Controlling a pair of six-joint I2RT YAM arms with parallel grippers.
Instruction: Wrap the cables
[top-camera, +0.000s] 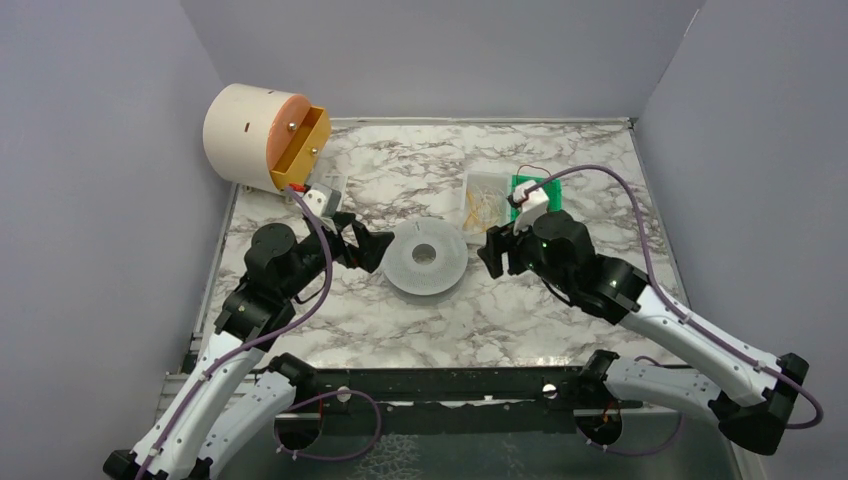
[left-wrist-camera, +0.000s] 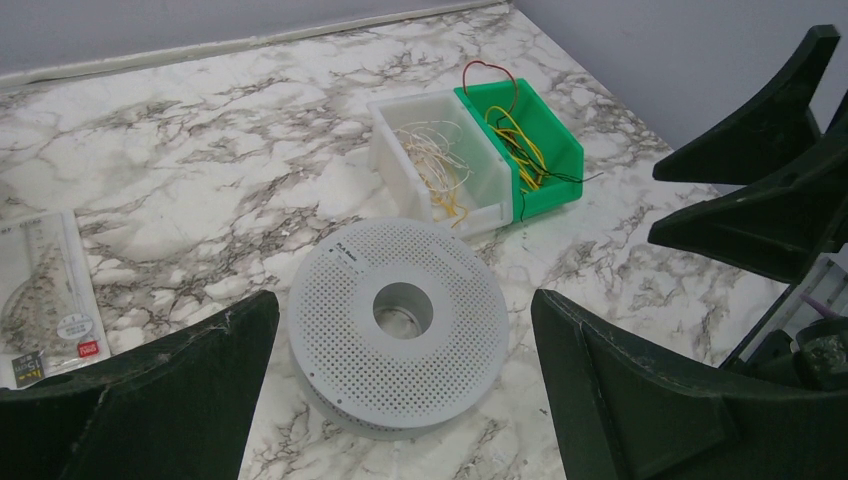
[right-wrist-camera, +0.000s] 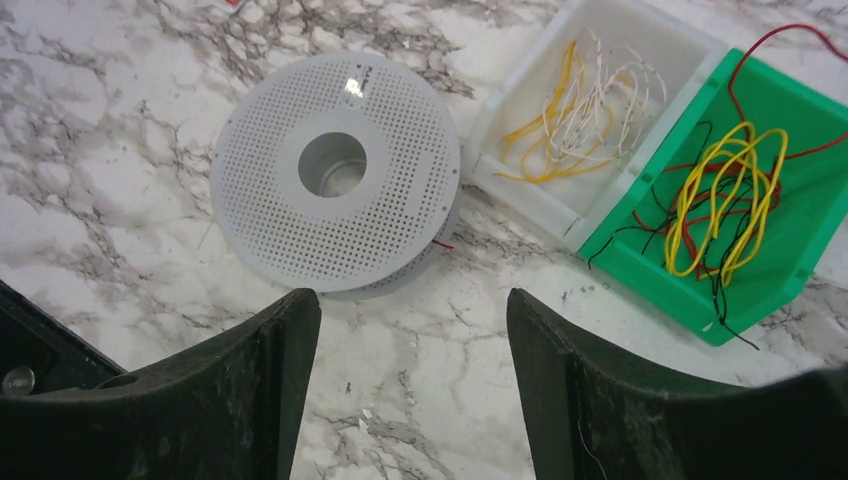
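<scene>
"While both hands are hanging over the middle of the bench (top-camera: 500, 320), where are the cables (right-wrist-camera: 725, 205) lying?"

"They are lying in the two bins near the far right corner, except a red one whose end is sticking out of the reel. The white bin (right-wrist-camera: 497, 112) is holding pale and yellow strands. The green bin (right-wrist-camera: 650, 280), touching it on the right, is holding yellow loops tangled with red and black ones, and one red wire is arching over its rim."

"And the hands?"

"The left hand (left-wrist-camera: 405, 310) is gaping fully and gripping nothing. The right hand (right-wrist-camera: 412, 300) is standing open too, a little less wide, also gripping nothing. The perforated reel (top-camera: 426, 257) is lying flat between them."

"What is worrying you?"

"The tangle. I am guessing that a pinch on one loop is going to drag its neighbours out, or tip the light bin. Such thin wire is also likely to be slipping between the fingers, and the reel, lying loose, may be sliding if a wire is pulled taut against it."
</scene>
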